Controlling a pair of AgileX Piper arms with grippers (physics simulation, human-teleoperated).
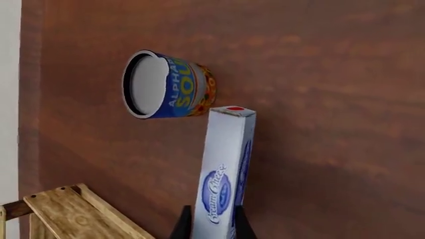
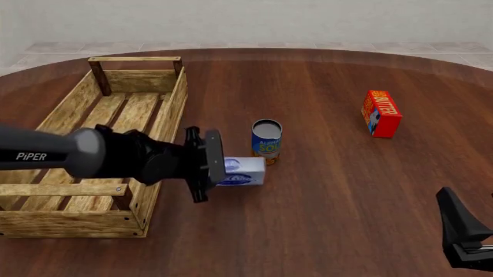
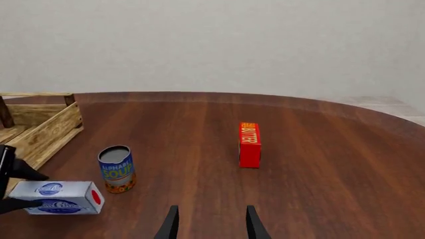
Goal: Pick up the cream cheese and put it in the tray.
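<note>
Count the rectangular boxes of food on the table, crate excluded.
2. The cream cheese lies just right of the tray, in front of the can, clamped in the left gripper. The butter box stands alone, far right. None looks hidden.

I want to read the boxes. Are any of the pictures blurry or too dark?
All three are sharp and evenly lit. Left wrist view: the cream cheese lettering reads clearly. Front view: its logo is small, with soft shadows only. Right wrist view: the butter box label is legible.
</note>
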